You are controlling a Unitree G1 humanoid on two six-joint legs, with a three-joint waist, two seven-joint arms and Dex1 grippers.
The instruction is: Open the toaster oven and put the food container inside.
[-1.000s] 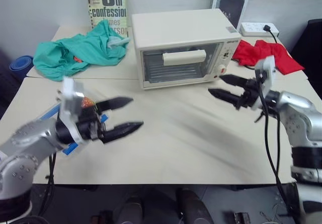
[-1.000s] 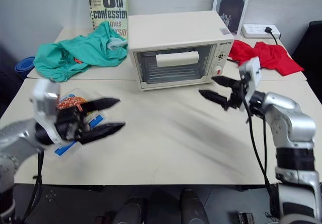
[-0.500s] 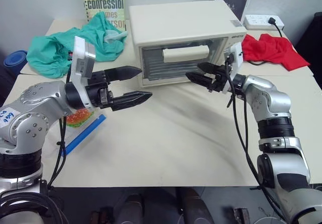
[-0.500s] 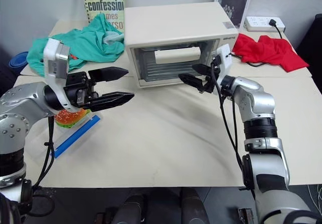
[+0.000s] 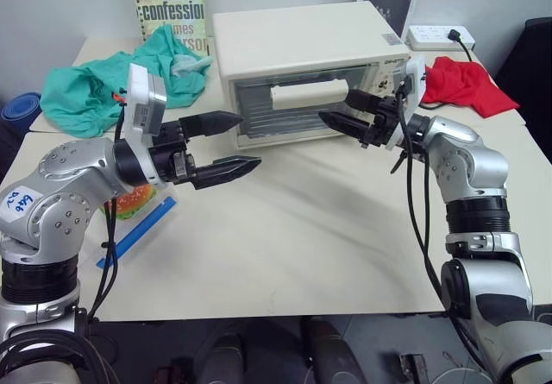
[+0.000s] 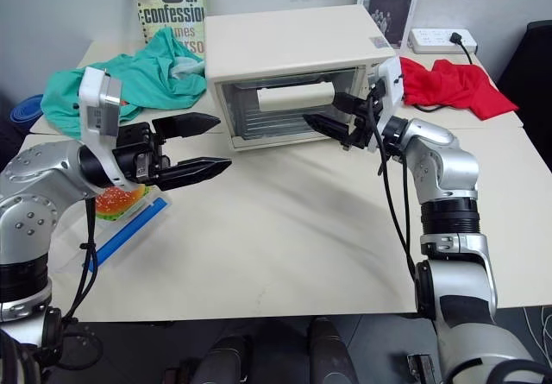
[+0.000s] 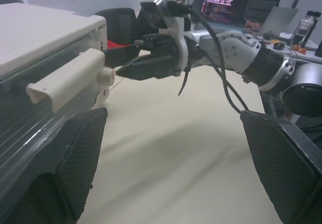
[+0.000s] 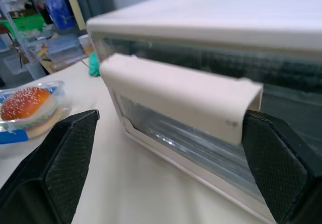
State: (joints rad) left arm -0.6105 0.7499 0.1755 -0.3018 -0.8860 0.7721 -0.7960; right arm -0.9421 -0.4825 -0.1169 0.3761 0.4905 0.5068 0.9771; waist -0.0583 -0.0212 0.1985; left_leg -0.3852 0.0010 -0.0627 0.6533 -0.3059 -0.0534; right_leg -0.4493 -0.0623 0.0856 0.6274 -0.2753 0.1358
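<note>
So the right gripper (image 6: 332, 115) is spread wide with nothing in it, sitting right at the near end of the oven's bar handle (image 6: 296, 97). From its wrist cam the handle sits between the two fingers, but I can't tell if either finger is actually touching it yet. The toaster oven (image 6: 289, 69) door looks fully closed, so I'd say we're on step one: getting hold of the handle to open it.

Left gripper (image 5: 222, 147) is also wide open and empty, hanging above the table (image 5: 302, 220) in front of the oven's left side. The food container (image 6: 121, 204) with the burger sits on the table under that left arm, well apart from the oven.

Next move, I reckon: close on the handle and pull it out and down so the door swings open. Then the container needs picking up.
</note>
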